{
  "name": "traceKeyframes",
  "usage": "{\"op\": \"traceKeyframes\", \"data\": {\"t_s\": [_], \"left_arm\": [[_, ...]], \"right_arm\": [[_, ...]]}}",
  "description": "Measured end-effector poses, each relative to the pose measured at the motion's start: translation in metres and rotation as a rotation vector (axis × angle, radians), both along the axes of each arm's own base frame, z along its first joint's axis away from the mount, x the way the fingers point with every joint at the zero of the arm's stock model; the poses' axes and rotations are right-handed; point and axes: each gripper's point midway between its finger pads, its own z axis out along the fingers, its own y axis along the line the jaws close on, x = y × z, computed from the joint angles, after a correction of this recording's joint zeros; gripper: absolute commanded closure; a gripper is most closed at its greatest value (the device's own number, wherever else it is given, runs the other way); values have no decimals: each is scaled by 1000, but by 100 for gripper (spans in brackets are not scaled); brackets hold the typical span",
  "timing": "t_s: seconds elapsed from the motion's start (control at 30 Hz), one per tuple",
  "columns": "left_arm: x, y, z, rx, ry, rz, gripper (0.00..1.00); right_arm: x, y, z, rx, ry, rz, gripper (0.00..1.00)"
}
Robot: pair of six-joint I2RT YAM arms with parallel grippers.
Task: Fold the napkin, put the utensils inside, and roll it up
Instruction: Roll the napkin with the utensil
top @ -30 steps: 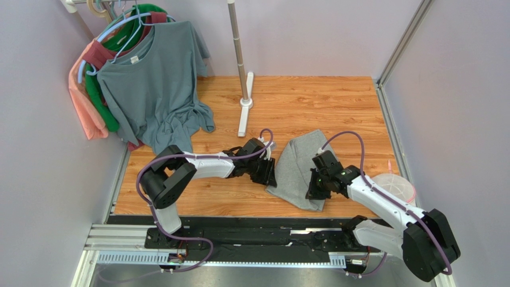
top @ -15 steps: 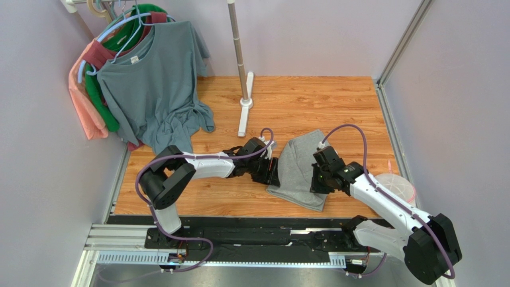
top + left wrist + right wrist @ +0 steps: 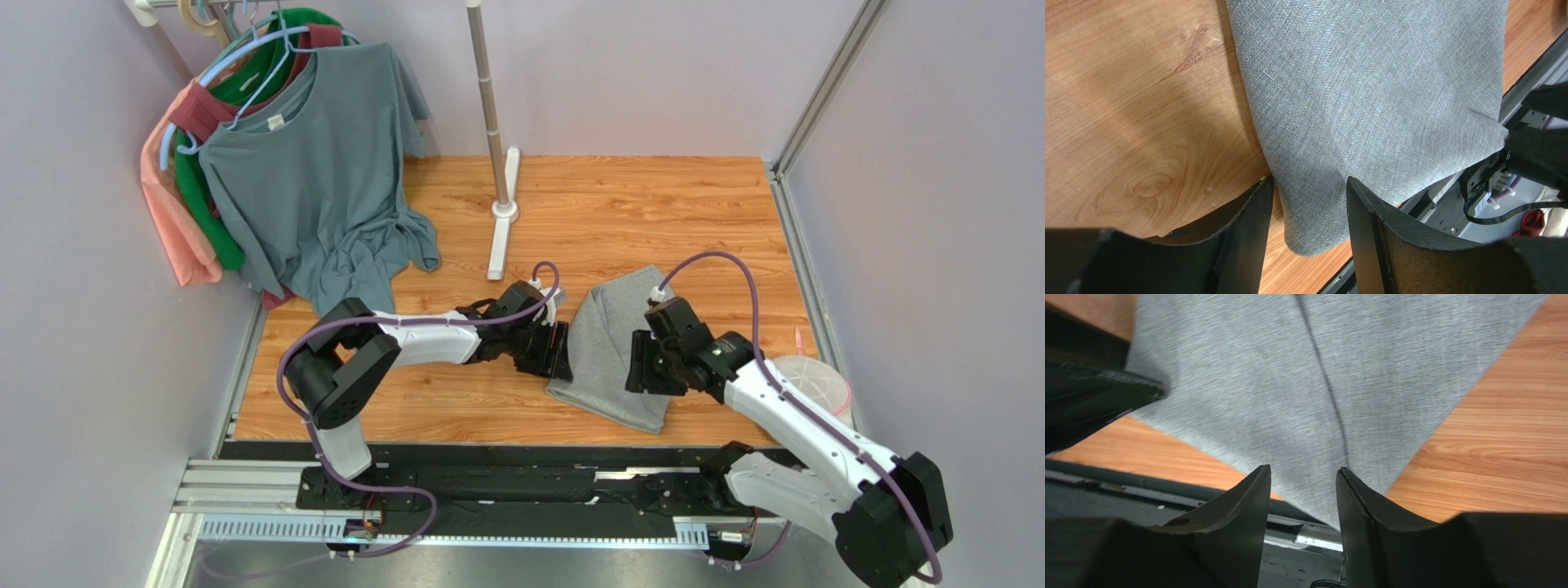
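The grey napkin (image 3: pixel 604 347) lies folded on the wooden table, a long narrow shape running from the middle toward the near edge. My left gripper (image 3: pixel 559 353) is at its left edge. In the left wrist view the left gripper (image 3: pixel 1309 180) is open, its jaws standing either side of the napkin's (image 3: pixel 1364 92) rounded near corner. My right gripper (image 3: pixel 642 365) hovers over the napkin's right side. In the right wrist view the right gripper (image 3: pixel 1303 469) is open above the napkin (image 3: pixel 1247 373), holding nothing. The utensils are out of view.
T-shirts (image 3: pixel 313 172) hang on hangers at the far left. A rack pole with a white foot (image 3: pixel 501 208) stands at the back. A clear pink-rimmed container (image 3: pixel 812 380) sits at the right, by the right arm. The black rail (image 3: pixel 515 472) runs along the table's near edge.
My right gripper was shut at the napkin's near right corner; it has opened, let go and drawn back slightly over the cloth. The left gripper stayed in place and opened a little.
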Motion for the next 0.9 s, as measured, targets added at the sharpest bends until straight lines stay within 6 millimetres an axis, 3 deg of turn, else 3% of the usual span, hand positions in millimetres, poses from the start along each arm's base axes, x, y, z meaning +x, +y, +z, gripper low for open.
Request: {"op": "traceKeyframes", "data": {"t_s": [0.2,0.4,0.7,0.9], "left_arm": [[2,2,0,9,-9,11,38],[12,13,3,25,-18,49,33],[29,48,3,61,-23,149,33],[34,59,3,64,-14,176,33]], "right_arm": [[-20,19,14,70,-8,63,50],[-49,55,13,29,-66,298,50],[-32,69,3,-227,-121,380,50],[-37,65,-8,-335,-104,415,51]]}}
